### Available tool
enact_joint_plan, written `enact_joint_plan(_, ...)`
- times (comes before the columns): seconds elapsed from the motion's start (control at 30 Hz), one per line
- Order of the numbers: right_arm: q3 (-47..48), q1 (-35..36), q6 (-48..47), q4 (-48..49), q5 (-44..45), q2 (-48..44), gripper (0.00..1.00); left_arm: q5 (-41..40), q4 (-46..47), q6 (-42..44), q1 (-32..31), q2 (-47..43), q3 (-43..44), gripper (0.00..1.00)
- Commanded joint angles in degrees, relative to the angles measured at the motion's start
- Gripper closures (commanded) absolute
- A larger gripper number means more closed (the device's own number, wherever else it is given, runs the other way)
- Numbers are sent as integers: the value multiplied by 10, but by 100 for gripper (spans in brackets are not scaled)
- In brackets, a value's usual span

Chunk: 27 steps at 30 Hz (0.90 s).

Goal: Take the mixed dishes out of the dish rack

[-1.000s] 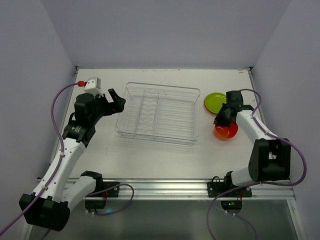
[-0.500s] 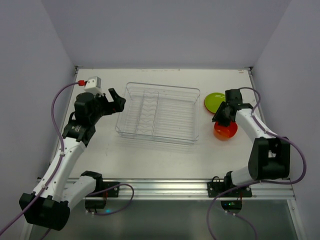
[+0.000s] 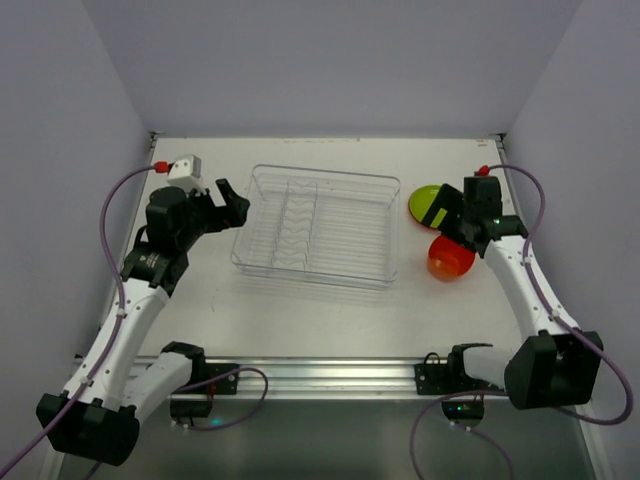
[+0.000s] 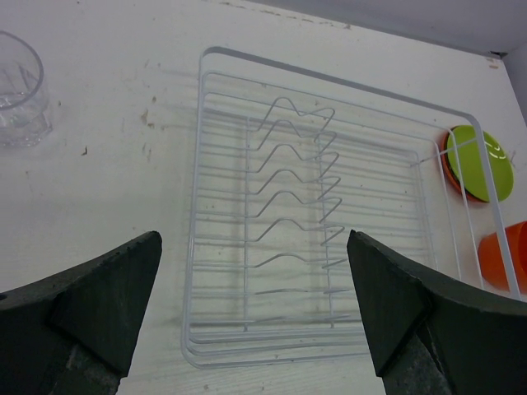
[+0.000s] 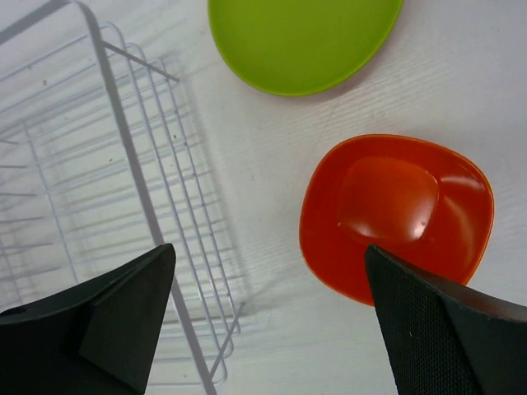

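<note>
Orange, and standing on the table (image 3: pixel 330 310) outside the rack, the orange bowl (image 5: pixel 395 218) sits directly under the right gripper (image 5: pixel 270 255). It lies below the gap between the two fingers and closer to the right-hand one. Those fingers are spread wide and touch nothing; the bowl is free of them. Its mouth faces up. Beyond the fingertips, further from the arm's base, lies the lime-green plate (image 5: pixel 300 41), apart from the bowl. To the left-hand finger's side runs the near wall of the dish rack (image 5: pixel 123 140).

Inside the rack I see only bare wire dividers, no dish. Its long axis runs away from the left gripper (image 4: pixel 254 247), which hovers at the rack's left end with fingers parted wide and nothing between them. A clear tumbler (image 4: pixel 20 90) stands on the table off to the left of those fingers, well outside the rack.

By my reading the unloading is finished or nearly so. The right arm is the nearer to the bowl, and a straight lift would clear it without a knock.
</note>
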Motion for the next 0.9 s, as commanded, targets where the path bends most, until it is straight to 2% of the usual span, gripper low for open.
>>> enact_joint_plan(0.0, 1, 1, -13, 10, -39, -58, 1, 6, -7, 26, -3, -25, 23, 0)
enact_joint_plan(0.33, -115, 4, -53, 149, -154, -257, 1, 24, -17, 53, -2, -59, -1, 0)
enact_joint_plan(0.53, -187, 5, -45, 191, -204, -340, 1, 36, -26, 62, -2, -94, -24, 0)
enact_joint_plan(0.73, -267, 4, -42, 237, -234, -454, 1, 50, -24, 73, -3, -143, -50, 0)
enact_joint_plan(0.87, -294, 4, -40, 260, -242, -507, 1, 74, -20, 72, -2, -145, -62, 0)
